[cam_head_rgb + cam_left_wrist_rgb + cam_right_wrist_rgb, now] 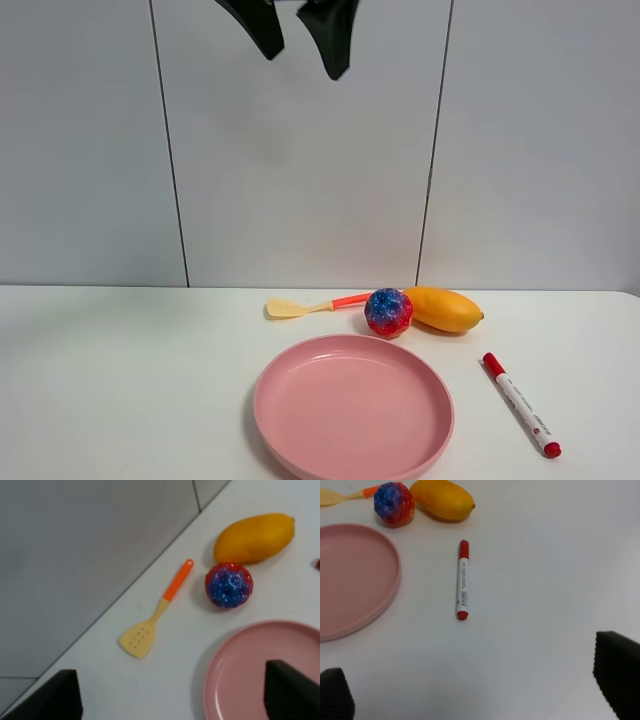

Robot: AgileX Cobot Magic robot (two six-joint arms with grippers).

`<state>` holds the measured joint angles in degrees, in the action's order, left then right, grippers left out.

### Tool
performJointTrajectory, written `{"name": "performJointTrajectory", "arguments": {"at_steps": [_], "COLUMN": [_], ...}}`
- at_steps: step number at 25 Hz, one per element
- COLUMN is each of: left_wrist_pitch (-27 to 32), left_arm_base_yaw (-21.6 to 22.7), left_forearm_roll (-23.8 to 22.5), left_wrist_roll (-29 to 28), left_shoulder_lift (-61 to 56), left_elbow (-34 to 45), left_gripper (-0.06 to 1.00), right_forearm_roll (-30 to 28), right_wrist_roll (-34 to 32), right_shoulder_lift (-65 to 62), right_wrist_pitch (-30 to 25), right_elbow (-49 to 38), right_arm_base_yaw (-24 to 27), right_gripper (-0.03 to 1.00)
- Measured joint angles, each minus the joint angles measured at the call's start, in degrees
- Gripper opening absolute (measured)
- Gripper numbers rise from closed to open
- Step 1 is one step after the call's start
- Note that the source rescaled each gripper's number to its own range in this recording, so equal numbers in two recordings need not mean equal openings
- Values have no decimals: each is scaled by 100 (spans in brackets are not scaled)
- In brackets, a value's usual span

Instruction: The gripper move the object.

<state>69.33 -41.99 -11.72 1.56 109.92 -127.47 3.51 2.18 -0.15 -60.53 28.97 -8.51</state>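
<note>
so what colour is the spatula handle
The spatula handle is orange; clearest in the left wrist view.

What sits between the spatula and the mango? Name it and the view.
The speckled ball sits between the spatula and the mango, at the handle's tip; the exterior high view shows it best.

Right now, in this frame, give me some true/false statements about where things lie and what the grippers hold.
The speckled ball lies on the pink plate. False: it sits on the table beyond the plate, beside the mango.
The red marker lies right of the plate. True.
The left gripper holds the ball. False: it is open and empty.
The right gripper is open. True.
The spatula lies left of the ball. True.
</note>
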Motion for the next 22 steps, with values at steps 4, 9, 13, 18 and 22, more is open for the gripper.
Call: {"name": "performJointTrajectory", "arguments": {"at_steps": [4, 9, 13, 18, 22], "left_wrist_pitch": [5, 25, 25, -241, -469], "left_arm_base_yaw": [442, 1101, 1775, 2845, 3632], "left_forearm_roll": [134, 268, 429, 954, 1347], "left_wrist_roll": [-5, -69, -156, -156, 104], "left_shoulder_lift": [-784, -1916, -2985, -4423, -5615], "left_elbow": [830, 2325, 3456, 5083, 6392], "left_gripper": [31, 31, 31, 31, 31], "right_forearm_roll": [0, 0, 0, 0, 0], "right_wrist_roll": [0, 0, 0, 0, 0], "right_shoulder_lift": [0, 0, 0, 0, 0], "right_wrist_pitch": [0, 0, 0, 0, 0], "right_elbow": [0, 0, 0, 0, 0], "right_arm_base_yaw": [0, 0, 0, 0, 0], "right_gripper": [100, 100, 100, 100, 100]}}
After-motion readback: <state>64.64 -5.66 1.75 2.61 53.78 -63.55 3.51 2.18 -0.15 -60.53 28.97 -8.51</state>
